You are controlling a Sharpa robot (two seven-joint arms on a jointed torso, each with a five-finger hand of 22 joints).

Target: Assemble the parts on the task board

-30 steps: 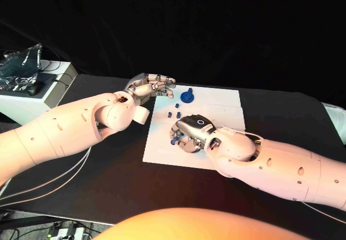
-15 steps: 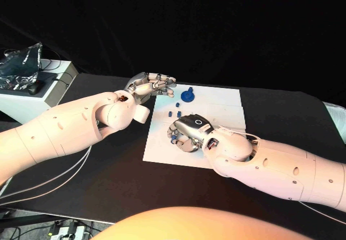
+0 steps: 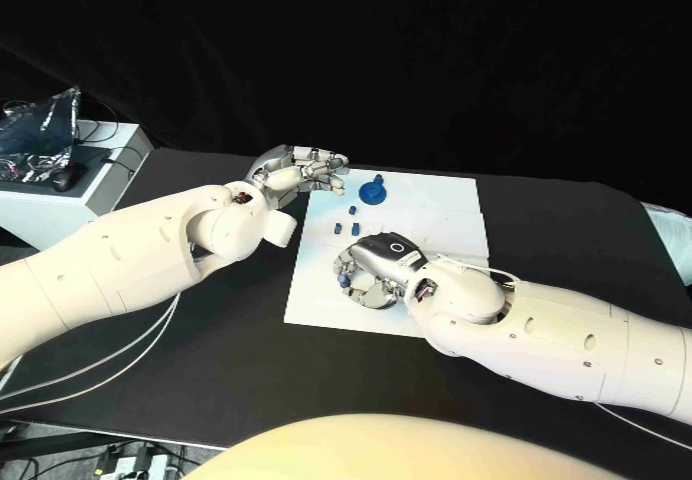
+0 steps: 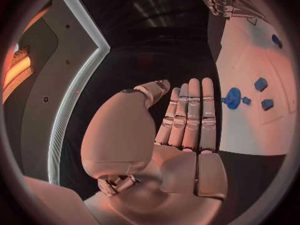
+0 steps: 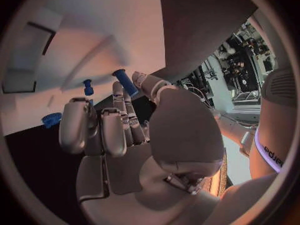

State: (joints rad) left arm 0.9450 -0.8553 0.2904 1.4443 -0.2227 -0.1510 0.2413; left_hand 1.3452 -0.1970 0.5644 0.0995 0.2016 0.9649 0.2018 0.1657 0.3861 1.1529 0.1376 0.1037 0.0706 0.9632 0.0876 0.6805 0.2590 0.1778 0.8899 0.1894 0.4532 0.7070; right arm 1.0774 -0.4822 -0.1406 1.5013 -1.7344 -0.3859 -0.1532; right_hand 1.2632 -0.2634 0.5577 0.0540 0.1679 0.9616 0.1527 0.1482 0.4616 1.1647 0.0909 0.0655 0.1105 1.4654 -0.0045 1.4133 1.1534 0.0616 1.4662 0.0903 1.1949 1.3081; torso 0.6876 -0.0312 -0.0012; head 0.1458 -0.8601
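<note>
Head view shows my right hand (image 3: 371, 268) low over the white board (image 3: 440, 215), with its fingers curled down around a small blue peg (image 3: 343, 283). From the right wrist camera I can see that peg (image 5: 125, 82) pinched between the thumb and a finger, with one end sticking out past the fingertips. I think the peg is very light and hard, like a plastic toy piece, so it will not bend or break. It looks smooth, so it could slip or turn if I squeeze it at the tip. I would hold it by the middle and keep it straight. A second little blue peg (image 5: 88, 87) is just beside the fingers of this hand. My left hand (image 3: 306, 170) is at the far corner of the board, flat with its fingers straight and close together, and it holds nothing. Just past its fingertips sits a round blue knob (image 4: 232, 97), and beyond that are a few small blue blocks (image 4: 260, 84). Those blocks (image 3: 346, 228) lie between my two hands, so I must not bump them. Off to the side of the left arm stands a white box (image 3: 72, 190), well apart from the board.
</note>
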